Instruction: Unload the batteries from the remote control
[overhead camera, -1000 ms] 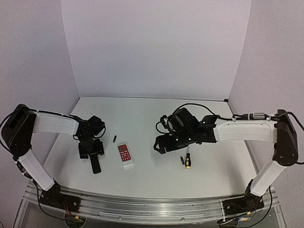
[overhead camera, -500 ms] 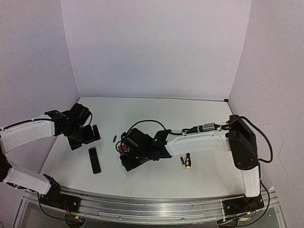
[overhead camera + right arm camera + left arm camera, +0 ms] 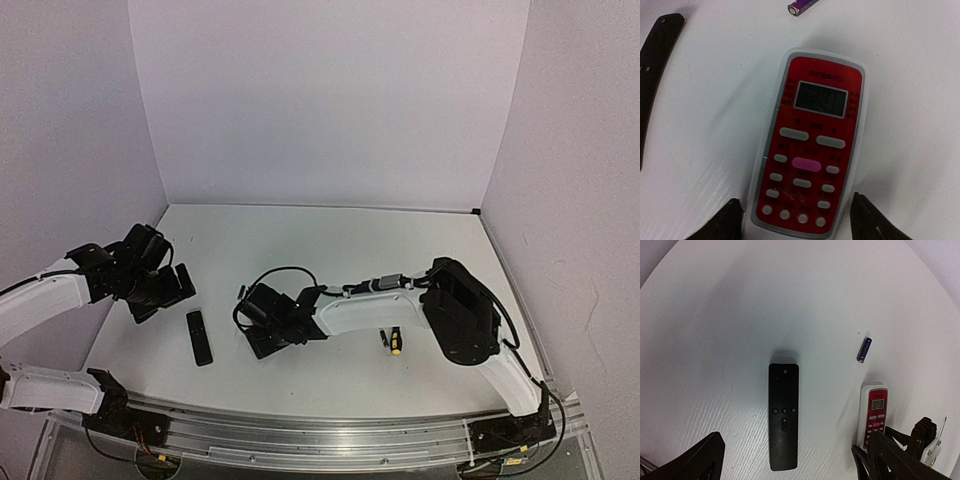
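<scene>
The counter (image 3: 330, 240) carries both arms reaching in from its front edge; the right claw (image 3: 800, 222) hangs low over the white remote (image 3: 810, 145), left of centre near the front edge, jaws spread with a finger on either side of its lower end, holding nothing; the left claw (image 3: 788, 452) hovers by the left edge, jaws wide apart and empty, looking down on the black remote (image 3: 783, 415), which lies buttons-up near the front-left corner, well clear of both claws; the screwdriver (image 3: 396, 341) rests right of centre by the front edge; a cell (image 3: 864, 349) lies loose just beyond the white remote's top, and a second cell (image 3: 383, 340) sits just beside the screwdriver. The main hazard, as I judge it, is the right claw closing where it stands and getting a poor hold of the white remote; the white one shows its face, so its battery door is likely underneath and needs turning over, and a slim flat body could slip from a pinch; whether the black one holds any cells I cannot tell; a sweeping arm might also roll the loose cells away.
</scene>
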Motion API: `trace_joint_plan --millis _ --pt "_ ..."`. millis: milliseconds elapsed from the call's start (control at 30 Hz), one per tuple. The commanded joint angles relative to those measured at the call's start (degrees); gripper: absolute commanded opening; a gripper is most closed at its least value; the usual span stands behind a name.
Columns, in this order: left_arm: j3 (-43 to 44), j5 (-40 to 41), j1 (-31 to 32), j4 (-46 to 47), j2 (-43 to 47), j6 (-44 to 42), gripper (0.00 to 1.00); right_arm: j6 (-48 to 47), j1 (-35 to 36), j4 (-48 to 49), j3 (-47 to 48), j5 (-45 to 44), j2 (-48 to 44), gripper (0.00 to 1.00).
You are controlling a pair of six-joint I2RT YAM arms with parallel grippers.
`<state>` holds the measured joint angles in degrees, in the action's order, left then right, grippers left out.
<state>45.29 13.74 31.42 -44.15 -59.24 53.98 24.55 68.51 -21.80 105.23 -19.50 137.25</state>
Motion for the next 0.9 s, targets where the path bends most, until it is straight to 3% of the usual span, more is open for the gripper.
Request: trace_joint_plan --millis 0,33,167,367,533,667,867 --pt "-0.22 1.38 -0.31 -0.59 1.54 0.63 1.00 2.65 0.01 -1.51 2.03 -1.02 3.40 0.56" --pt "-0.25 1.70 -0.31 -0.49 1.74 0.56 1.00 3.34 0.04 -1.74 1.92 -1.37 3.42 0.45" --pt "-0.22 2.45 -0.31 0.42 1.39 0.15 1.00 6.31 -0.02 -1.99 0.42 -1.38 1.62 0.23" --pt "-1.04 -1.06 -0.31 8.59 1.70 -6.43 1.00 5.54 -0.71 -2.24 -3.79 4.92 -8.41 0.00" --pt "-0.09 -2.07 -0.31 13.49 1.96 -9.48 1.00 6.19 -3.16 -2.85 -11.17 10.08 -19.62 0.00" --pt "1.35 -6.14 -0.31 13.76 0.62 -11.50 1.00 6.45 -3.46 -2.93 -14.68 10.03 -23.57 0.01" --pt "0.42 -8.54 -0.31 14.08 -1.98 -12.59 1.00 7.31 -3.54 -2.89 -18.22 8.72 -26.79 0.11"
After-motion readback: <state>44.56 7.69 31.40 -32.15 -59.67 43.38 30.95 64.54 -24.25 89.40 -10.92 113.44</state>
